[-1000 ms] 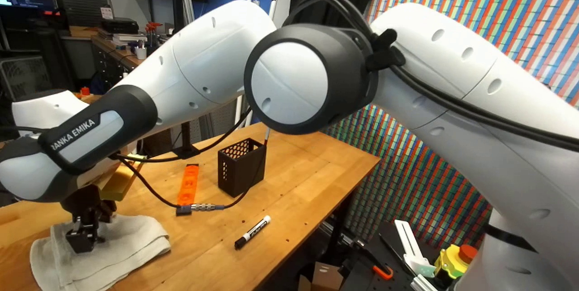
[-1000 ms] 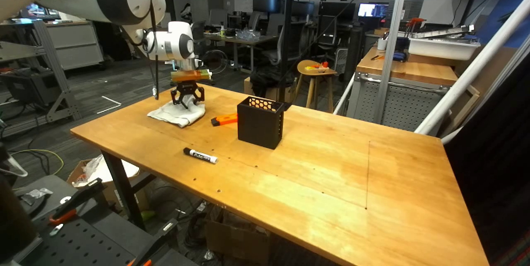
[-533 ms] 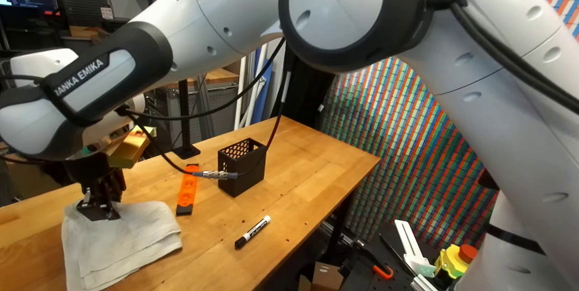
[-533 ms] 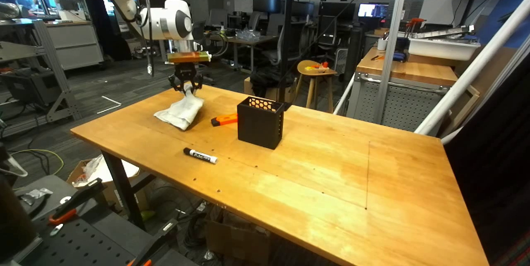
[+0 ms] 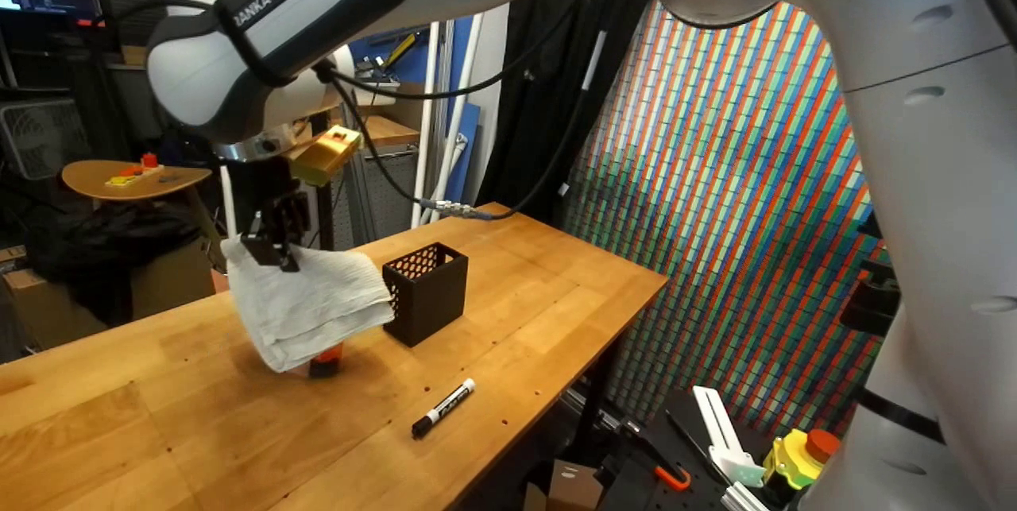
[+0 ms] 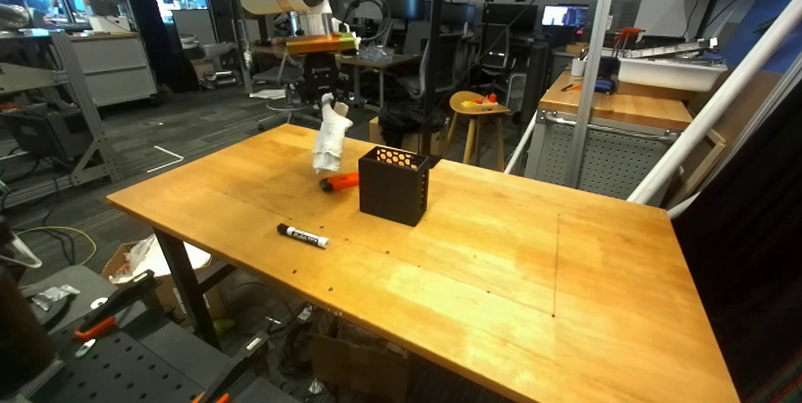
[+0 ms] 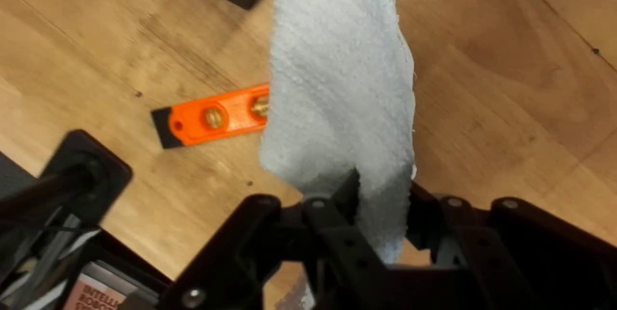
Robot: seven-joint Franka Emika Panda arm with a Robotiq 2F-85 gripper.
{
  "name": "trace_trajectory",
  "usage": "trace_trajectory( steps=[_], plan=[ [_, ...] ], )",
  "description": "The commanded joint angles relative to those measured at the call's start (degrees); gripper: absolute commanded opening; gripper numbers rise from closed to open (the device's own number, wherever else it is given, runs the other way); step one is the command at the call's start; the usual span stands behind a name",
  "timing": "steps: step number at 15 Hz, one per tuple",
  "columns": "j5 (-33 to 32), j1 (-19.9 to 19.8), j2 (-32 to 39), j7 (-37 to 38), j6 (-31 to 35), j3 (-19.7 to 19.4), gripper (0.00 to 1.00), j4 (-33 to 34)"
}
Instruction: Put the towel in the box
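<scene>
1. Jaws clamp the white towel [image 5: 306,308], which dangles over the bench [image 5: 238,447], left of center in an exterior view.
2. The black box [image 5: 433,300] stands upright on the bench, near frame center.
3. A marker [image 5: 444,408] lies lower center.

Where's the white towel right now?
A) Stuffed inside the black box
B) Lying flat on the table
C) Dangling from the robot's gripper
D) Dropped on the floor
C, because the wrist view shows the towel pinched in the gripper, and in both exterior views it hangs down over the table, outside the black box.
</scene>
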Motion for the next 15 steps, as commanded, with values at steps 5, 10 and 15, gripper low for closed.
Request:
trace_trajectory(
  steps=[5, 10, 15],
  plan=[
    [0.85, -5.86, -11.62, 6.12, 2.44, -5.52, 0.04, -9.9],
    [-0.25, -7.49, -13.66, 11.45, 5.06, -8.33, 0.04, -13.25],
    [-1.49, -6.72, -11.07, 15.34, 9.58, -9.04, 0.04, -15.48]
  ],
)
